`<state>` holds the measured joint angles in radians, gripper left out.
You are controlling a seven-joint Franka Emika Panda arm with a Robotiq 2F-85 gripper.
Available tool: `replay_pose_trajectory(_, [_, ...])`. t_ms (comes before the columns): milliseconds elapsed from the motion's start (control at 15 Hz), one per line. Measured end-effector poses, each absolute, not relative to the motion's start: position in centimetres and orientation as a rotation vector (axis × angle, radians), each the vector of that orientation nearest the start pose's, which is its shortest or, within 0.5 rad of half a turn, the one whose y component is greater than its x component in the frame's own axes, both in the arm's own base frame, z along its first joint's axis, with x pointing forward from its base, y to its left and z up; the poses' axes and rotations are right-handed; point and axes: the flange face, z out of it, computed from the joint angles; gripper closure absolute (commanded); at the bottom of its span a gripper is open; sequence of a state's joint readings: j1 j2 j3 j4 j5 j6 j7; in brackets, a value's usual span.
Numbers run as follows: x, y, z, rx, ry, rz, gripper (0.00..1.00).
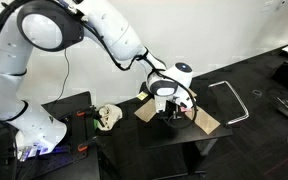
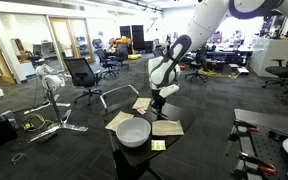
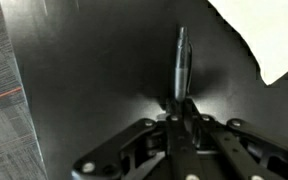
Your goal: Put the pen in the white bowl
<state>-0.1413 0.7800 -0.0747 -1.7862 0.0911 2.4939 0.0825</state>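
Observation:
In the wrist view my gripper (image 3: 181,104) is shut on a dark grey pen (image 3: 179,62), which sticks out from between the fingertips over the dark table surface. In both exterior views the gripper (image 1: 171,112) (image 2: 156,101) points down at the small black table. The white bowl (image 2: 134,132) stands at the table's near end, a little in front of the gripper; it is hidden behind the gripper in the exterior view from the opposite side. The pen itself is too small to make out in the exterior views.
Tan paper sheets (image 2: 166,127) (image 1: 207,122) lie on the black table around the gripper; a white sheet corner (image 3: 269,40) shows in the wrist view. A metal frame (image 1: 230,100) lies on the floor; office chairs (image 2: 84,76) stand behind.

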Motion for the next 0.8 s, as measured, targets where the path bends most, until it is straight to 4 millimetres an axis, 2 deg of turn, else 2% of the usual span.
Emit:
replay_pose_trajectory(333, [63.8,-12.8,15.3,-3.076,0.529,0.175,0.97])
replay_pose_trajectory(800, [65.1,-10.4,22.4,-3.106,0.405,0.112,0.97])
